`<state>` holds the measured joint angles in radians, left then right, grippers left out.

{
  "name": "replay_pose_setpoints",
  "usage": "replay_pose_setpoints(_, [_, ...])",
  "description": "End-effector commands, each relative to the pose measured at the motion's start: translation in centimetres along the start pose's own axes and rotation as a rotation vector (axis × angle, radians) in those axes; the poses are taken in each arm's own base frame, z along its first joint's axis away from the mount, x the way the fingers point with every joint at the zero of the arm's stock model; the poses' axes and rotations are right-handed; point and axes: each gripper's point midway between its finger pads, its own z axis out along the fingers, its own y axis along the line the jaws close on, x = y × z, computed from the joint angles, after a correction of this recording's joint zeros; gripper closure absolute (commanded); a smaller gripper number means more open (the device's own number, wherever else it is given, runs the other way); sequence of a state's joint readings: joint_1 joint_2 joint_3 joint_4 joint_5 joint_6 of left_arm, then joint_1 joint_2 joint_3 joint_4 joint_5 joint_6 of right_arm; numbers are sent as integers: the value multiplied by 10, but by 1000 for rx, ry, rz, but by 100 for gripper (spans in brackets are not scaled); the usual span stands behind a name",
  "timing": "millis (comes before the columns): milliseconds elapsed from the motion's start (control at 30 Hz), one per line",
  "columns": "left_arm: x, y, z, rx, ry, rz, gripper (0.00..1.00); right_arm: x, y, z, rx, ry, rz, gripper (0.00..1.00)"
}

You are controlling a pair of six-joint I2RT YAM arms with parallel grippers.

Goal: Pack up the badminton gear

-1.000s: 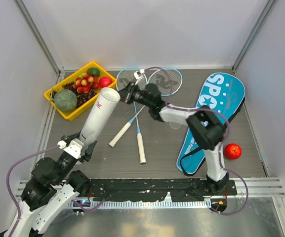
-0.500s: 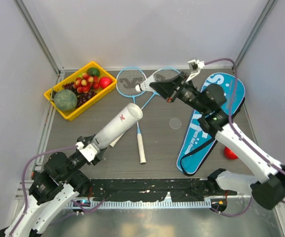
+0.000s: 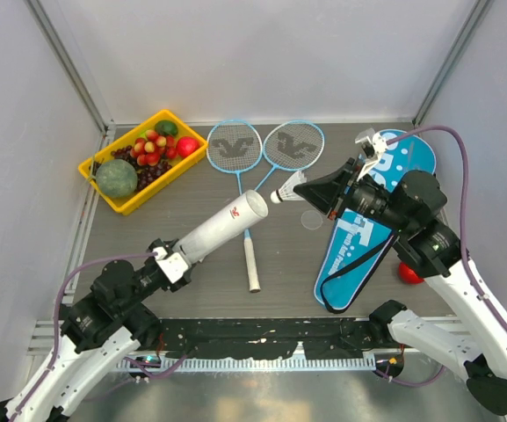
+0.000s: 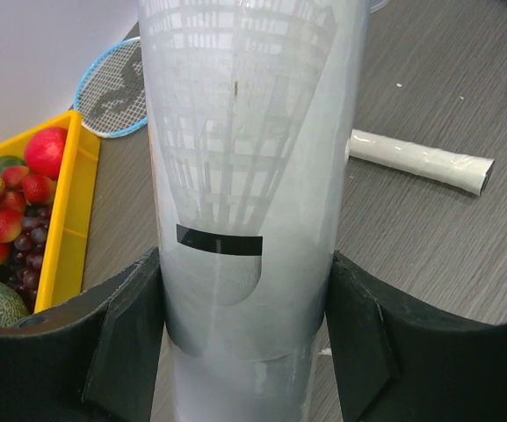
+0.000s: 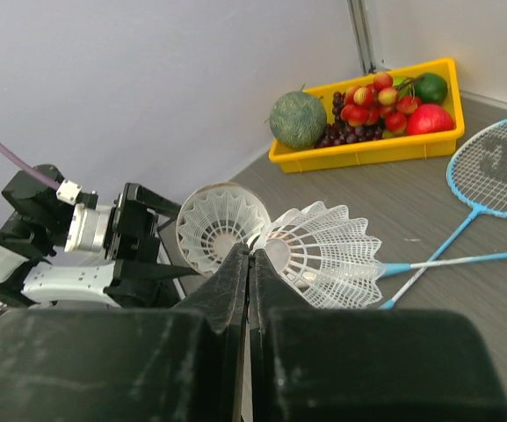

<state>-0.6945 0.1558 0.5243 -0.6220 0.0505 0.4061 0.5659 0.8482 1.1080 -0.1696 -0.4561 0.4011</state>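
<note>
Left pincer clamps the tube at its lower end, one finger on each side. The tube is held off the worktop and tilted, its long axis running up and to the right, open mouth facing the right arm. Right pincer has its jaws shut on the feather skirt of a shuttlecock, cork pointing at the mouth. Cork and mouth are near but apart and roughly in line, the shuttlecock lying just right of the mouth. Judgement: the step in hand is insertion. It turns on keeping the cork on the tube's axis, and the right arm is the nearer to close the gap. Count: two shuttlecocks, one held and one inside the tube. Two rackets lie with their shafts crossed on the worktop. One tube. One bag lies flat at right.
</note>
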Motion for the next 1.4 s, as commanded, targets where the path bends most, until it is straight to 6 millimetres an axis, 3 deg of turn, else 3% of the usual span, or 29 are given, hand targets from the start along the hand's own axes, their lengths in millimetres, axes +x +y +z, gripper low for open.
replay_pose_setpoints(0, [-26, 5, 7, 0, -101, 15, 88, 9, 9, -9, -33, 31, 1, 95])
replay_pose_setpoints(733, [-28, 0, 12, 32, -105, 23, 90, 35, 45, 42, -227, 86, 113, 95])
replay_pose_setpoints(900, [-30, -3, 12, 46, -119, 23, 90, 53, 43, 55, -227, 134, 141, 95])
replay_pose_setpoints(1233, [-35, -1, 12, 38, -140, 19, 91, 66, 55, 59, -290, 150, 223, 95])
replay_pose_setpoints(1367, [-37, 0, 10, 33, -151, 19, 91, 68, 51, 57, -260, 144, 262, 81])
